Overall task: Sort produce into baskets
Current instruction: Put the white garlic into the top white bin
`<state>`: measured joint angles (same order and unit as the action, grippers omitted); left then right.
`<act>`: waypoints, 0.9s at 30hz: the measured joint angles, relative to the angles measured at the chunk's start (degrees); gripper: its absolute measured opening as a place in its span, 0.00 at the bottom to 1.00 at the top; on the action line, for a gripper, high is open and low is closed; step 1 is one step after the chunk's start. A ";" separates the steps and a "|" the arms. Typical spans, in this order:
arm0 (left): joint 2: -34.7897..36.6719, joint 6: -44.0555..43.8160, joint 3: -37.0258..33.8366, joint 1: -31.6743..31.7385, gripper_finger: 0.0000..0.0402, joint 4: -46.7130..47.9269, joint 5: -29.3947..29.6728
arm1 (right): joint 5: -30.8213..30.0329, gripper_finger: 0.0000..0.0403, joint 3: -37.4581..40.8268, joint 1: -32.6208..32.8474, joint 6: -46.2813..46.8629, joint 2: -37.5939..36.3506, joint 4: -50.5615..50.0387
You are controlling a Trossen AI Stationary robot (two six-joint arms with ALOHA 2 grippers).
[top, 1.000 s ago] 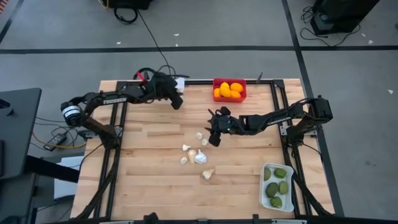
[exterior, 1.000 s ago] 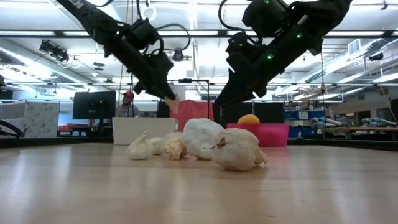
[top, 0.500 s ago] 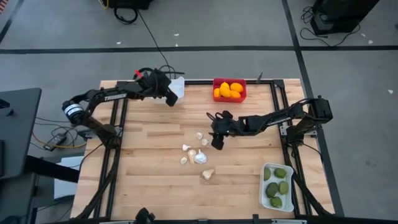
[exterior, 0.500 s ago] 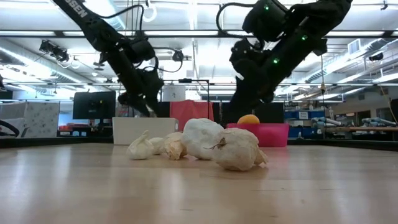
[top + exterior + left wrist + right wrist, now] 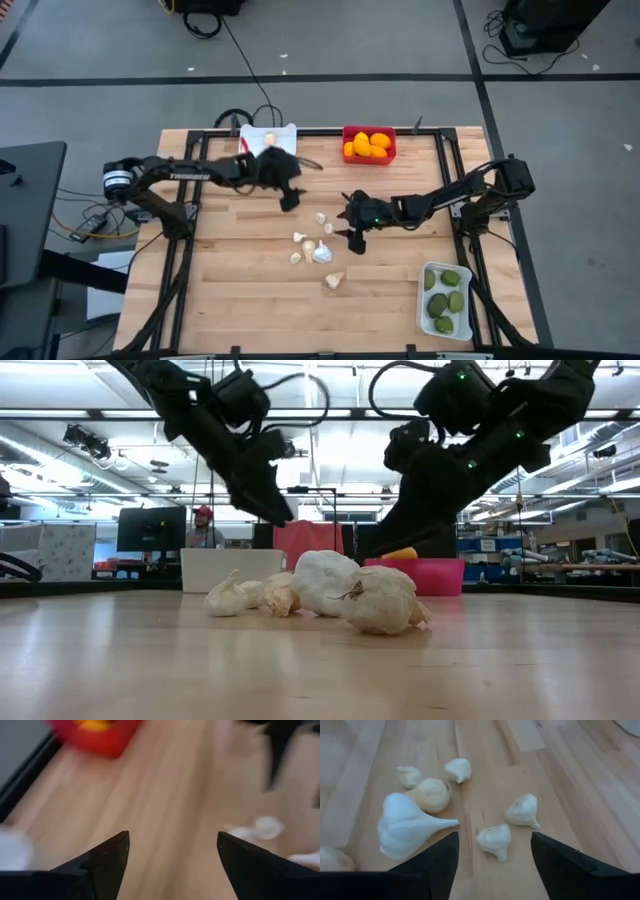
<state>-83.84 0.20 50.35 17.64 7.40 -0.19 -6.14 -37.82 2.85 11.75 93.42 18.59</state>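
Note:
Several whitish garlic bulbs (image 5: 318,248) lie loose on the wooden table's middle. My right gripper (image 5: 352,236) hangs open just to their right; in its wrist view two small bulbs (image 5: 494,840) lie ahead between its fingers (image 5: 492,851), untouched. My left gripper (image 5: 289,198) is open and empty (image 5: 172,850) above bare wood, just beyond the bulbs toward the far edge. One bulb (image 5: 270,137) lies in the white basket (image 5: 283,131) at the far edge. The red basket (image 5: 369,143) holds orange and yellow citrus. The white basket (image 5: 445,298) at the near right holds several dark green fruits.
A black metal frame (image 5: 444,160) runs along the table's edges. Bare wood lies along the near side and the left half. In the low view a large bulb (image 5: 378,601) lies nearest the camera, and a person (image 5: 205,525) shows far behind in the room.
My left gripper went to the white basket at the far edge, then swung back toward the table's middle; the pale piece seen at its fingertips is gone, and a bulb lies in that basket. My right gripper has sunk toward the bulbs and shifted slightly toward the near edge.

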 joint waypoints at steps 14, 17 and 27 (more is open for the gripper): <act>-9.13 -0.97 0.00 -11.53 0.76 -9.24 2.67 | 4.05 0.70 -1.49 -2.43 -0.03 13.11 9.32; -11.30 -1.09 0.00 -12.56 0.76 -11.04 3.02 | 4.03 0.68 -1.51 -2.59 0.04 13.47 10.38; -13.04 5.17 0.00 -14.15 0.70 -12.76 1.50 | 2.79 0.29 -1.49 -4.17 -0.41 13.38 10.38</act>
<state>-96.88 5.37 50.35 3.49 -5.36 1.31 -3.36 -39.31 -1.32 11.34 106.80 28.97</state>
